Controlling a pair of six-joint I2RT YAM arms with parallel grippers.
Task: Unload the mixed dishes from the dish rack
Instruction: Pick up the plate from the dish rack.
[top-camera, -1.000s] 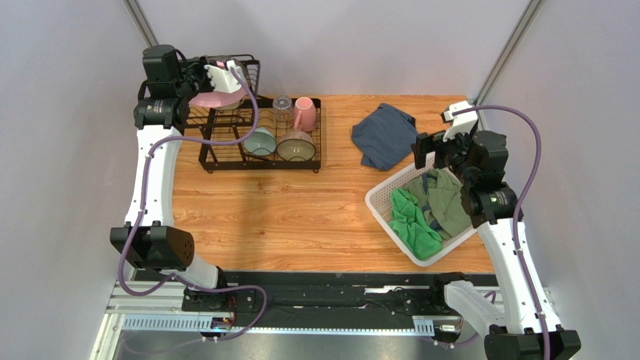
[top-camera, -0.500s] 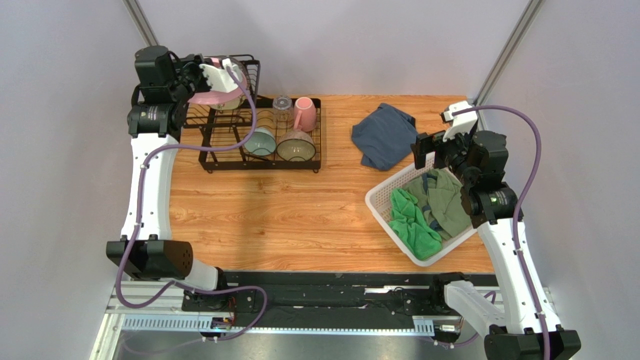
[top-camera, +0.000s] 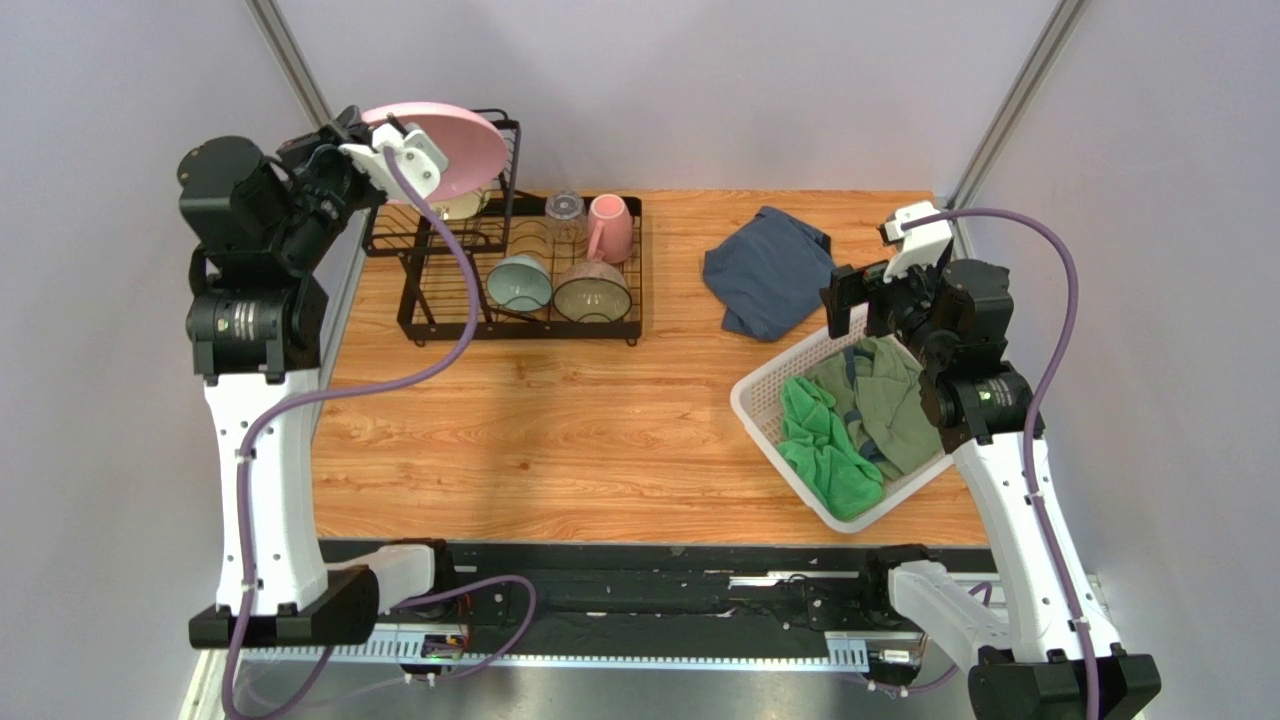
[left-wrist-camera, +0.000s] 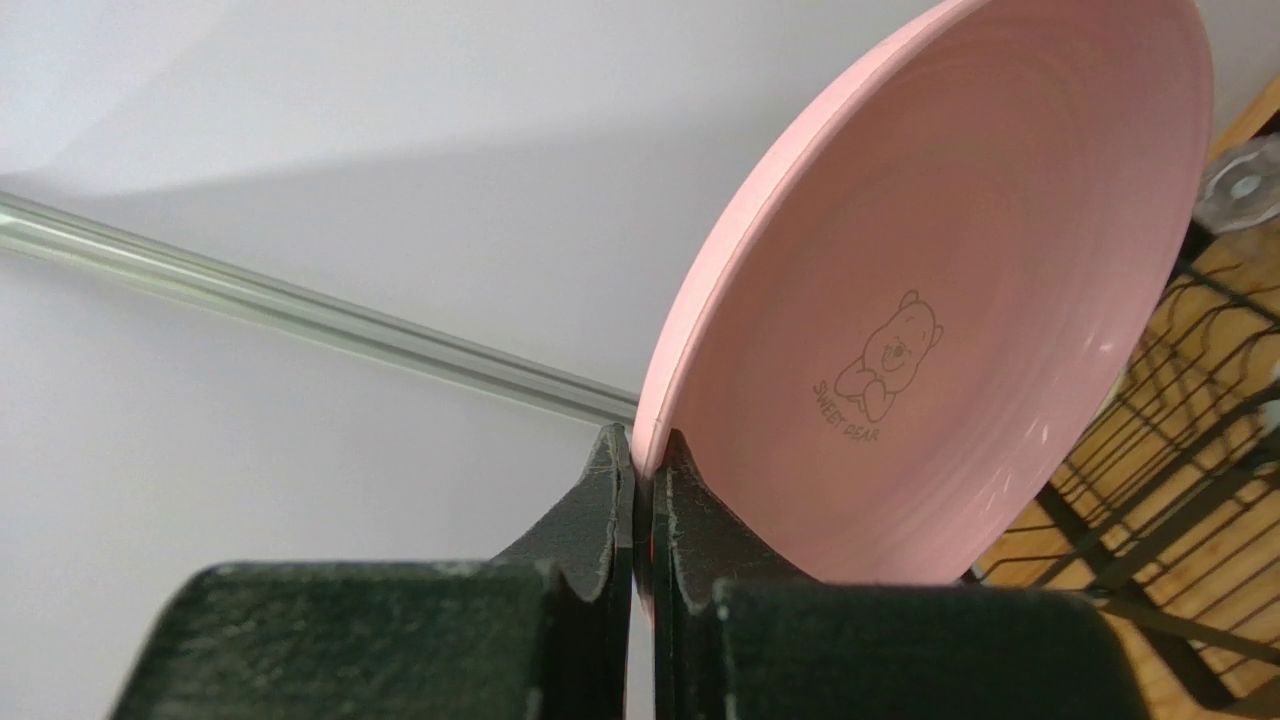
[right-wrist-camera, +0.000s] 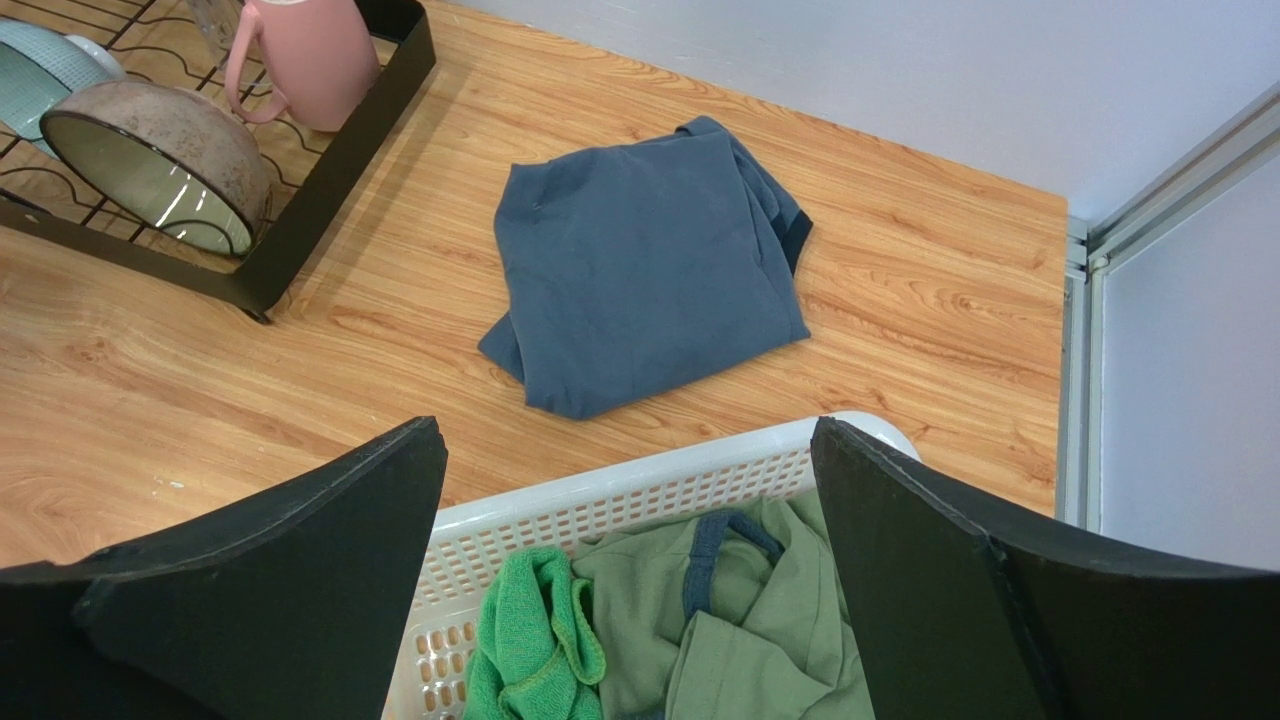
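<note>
The pink plate (top-camera: 439, 150) hangs in the air over the raised back section of the dish rack (top-camera: 526, 318). As far as the top view shows it is free of the wires, and it is tilted on edge rather than lying flat. The left gripper (left-wrist-camera: 646, 468) is clamped on its rim at the lower left. The whole disc therefore lies out beyond the fingertips, toward the rack, with its bear-printed face turned to the wrist camera. Bare table (top-camera: 601, 435) lies in front of the rack, toward the arm bases. Setting the plate down there would probably need the wrist to roll it flat. The right gripper (right-wrist-camera: 624, 450) is spread wide and holds nothing. It is well apart from the plate, over the white basket (top-camera: 769, 393).
</note>
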